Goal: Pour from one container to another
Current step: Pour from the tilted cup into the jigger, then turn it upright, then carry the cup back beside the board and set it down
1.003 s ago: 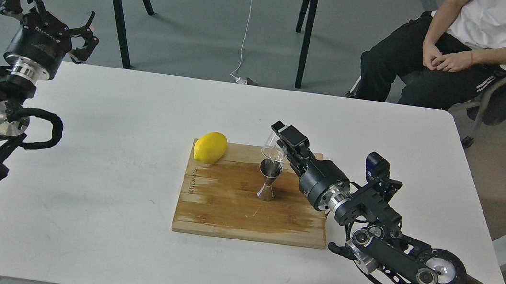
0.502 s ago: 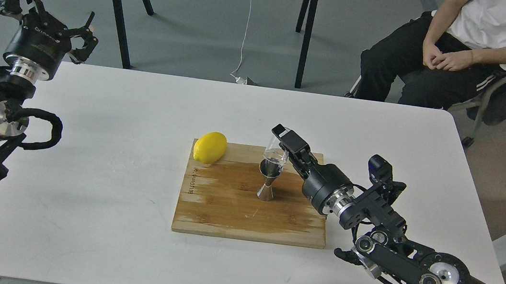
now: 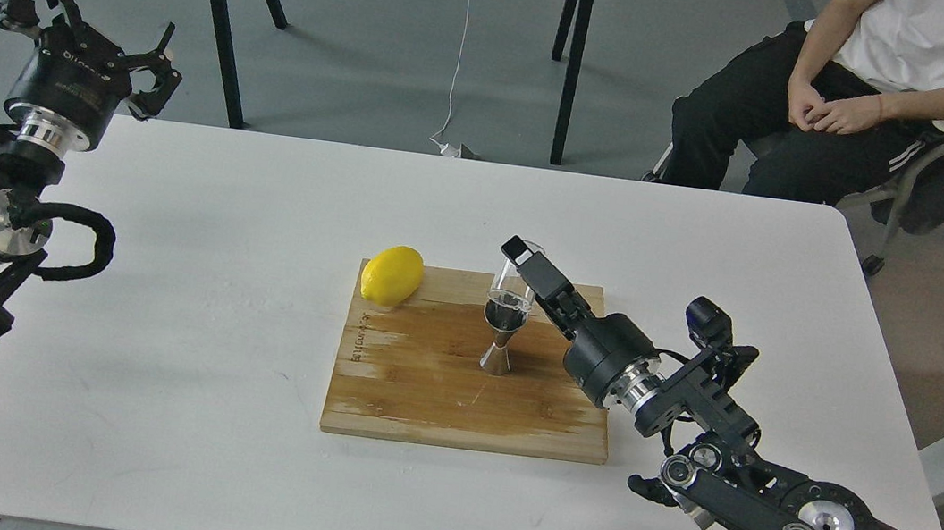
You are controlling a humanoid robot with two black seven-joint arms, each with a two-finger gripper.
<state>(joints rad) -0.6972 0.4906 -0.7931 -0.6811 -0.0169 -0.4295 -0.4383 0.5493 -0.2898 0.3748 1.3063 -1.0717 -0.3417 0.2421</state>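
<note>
The steel hourglass jigger [image 3: 502, 339] stands upright near the middle of the wooden cutting board [image 3: 421, 385]. Just above its mouth hangs the small clear glass cup [image 3: 513, 277], held steeply tipped with its mouth down, with my right gripper [image 3: 524, 261] shut on it from the right. My left gripper [image 3: 88, 15] is raised beyond the table's far left corner, fingers spread open and holding nothing.
A yellow lemon [image 3: 392, 275] rests on the board's far left corner. The white table [image 3: 190, 284] carries the board. A seated person [image 3: 872, 89] is beyond the far right edge, and black stand legs [image 3: 223, 18] rise behind the table.
The right gripper has tipped the glass cup further over the jigger and drawn back slightly. The left arm has barely moved.
</note>
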